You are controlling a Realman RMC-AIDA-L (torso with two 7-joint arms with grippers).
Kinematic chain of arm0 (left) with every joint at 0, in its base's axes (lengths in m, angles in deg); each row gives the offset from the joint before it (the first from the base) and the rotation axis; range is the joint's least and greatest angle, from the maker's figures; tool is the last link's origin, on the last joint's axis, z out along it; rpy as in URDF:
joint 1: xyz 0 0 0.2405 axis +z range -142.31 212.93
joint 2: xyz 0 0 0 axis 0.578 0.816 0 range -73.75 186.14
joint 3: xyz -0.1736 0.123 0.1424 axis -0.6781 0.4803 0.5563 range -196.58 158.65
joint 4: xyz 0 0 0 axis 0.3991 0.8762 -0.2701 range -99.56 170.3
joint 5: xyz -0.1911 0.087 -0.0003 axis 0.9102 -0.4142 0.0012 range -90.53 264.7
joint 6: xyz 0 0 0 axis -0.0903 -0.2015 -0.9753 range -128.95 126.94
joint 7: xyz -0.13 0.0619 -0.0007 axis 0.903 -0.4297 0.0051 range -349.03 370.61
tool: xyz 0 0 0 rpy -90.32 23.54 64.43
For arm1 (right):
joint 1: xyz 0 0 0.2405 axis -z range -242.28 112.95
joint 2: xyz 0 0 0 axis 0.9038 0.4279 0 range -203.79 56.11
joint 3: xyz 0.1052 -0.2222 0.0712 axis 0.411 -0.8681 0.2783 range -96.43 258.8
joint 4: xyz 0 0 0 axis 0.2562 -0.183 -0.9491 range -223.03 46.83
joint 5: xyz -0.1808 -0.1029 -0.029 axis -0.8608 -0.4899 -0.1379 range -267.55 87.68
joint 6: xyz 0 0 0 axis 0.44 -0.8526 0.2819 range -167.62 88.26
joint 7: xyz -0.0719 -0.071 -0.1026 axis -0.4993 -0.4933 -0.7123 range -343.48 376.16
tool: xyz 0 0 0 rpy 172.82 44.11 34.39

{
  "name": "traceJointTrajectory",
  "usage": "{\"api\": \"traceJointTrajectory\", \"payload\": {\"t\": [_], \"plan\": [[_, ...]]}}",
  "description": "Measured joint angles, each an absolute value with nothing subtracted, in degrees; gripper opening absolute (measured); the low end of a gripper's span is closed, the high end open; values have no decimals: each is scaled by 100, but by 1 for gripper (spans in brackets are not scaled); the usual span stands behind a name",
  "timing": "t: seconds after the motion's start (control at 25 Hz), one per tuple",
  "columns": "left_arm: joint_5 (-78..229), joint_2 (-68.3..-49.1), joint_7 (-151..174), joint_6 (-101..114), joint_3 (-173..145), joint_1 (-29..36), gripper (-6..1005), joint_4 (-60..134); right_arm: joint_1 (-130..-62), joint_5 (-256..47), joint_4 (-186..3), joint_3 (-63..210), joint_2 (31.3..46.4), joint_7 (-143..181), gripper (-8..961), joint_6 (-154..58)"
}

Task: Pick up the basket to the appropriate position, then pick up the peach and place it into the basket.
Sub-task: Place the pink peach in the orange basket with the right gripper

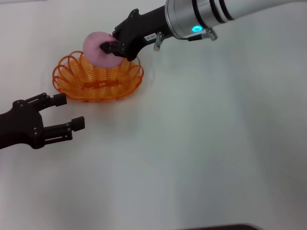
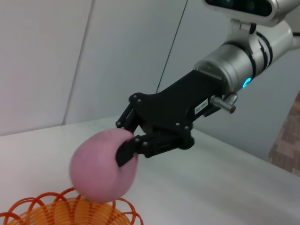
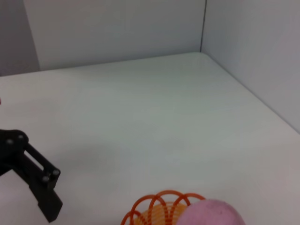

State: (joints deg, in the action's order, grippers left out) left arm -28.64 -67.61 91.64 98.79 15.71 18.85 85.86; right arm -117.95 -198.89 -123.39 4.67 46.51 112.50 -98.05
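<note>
Nearest the robot, the left claw [image 1: 64,111] hangs low over the white desk [image 1: 201,143], its black fingers spread apart and holding nothing. It sits just beside the near rim of the oval orange plastic basket of looped ribs [image 1: 98,82], not touching it.

The basket rests on the desk with its long axis running left to right across the head view, its scalloped rim open upward.

Beyond it, the right claw [image 1: 113,47] reaches in from the far right, its black fingers clamped on the round pale-pink peach [image 1: 98,48]. The left wrist view shows one finger pressed against the peach's side [image 2: 125,152] and the fruit hanging just above the basket's rim [image 2: 70,199]; whether its underside touches the ribs cannot be told. In the head view the peach sits over the far edge of the basket rather than over its middle.

Judged from this, the basket step looks done and the placing step is under way. The coming move turns on one relation: the basket's hollow lies below and slightly nearward of the held peach, so the right claw, the only arm carrying anything, likely needs a short descent toward the basket's centre before letting go.
</note>
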Motion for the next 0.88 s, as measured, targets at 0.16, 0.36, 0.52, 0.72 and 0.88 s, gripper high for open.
{"api": "traceJointTrajectory", "payload": {"t": [0.16, 0.36, 0.52, 0.72, 0.88], "plan": [[-2857, -6765, 9142, 9834, 1569, 1870, 887, 8545, -11804, -19503, -12102, 408, 4656, 10908, 147, -9709], [-2859, -6759, 9121, 9829, 1575, 1850, 887, 8487, -11801, -19445, -12082, 404, 4657, 10867, 150, -9710], [-2866, -6759, 9113, 9829, 1575, 1850, 887, 8485, -11806, -19437, -12079, 397, 4657, 10858, 152, -9716], [-2867, -6761, 9104, 9830, 1575, 1852, 887, 8485, -11815, -19370, -12078, 393, 4663, 10813, 155, -9709], [-2867, -6764, 9103, 9828, 1575, 1853, 888, 8474, -11817, -19290, -12078, 379, 4666, 10788, 157, -9696]]}}
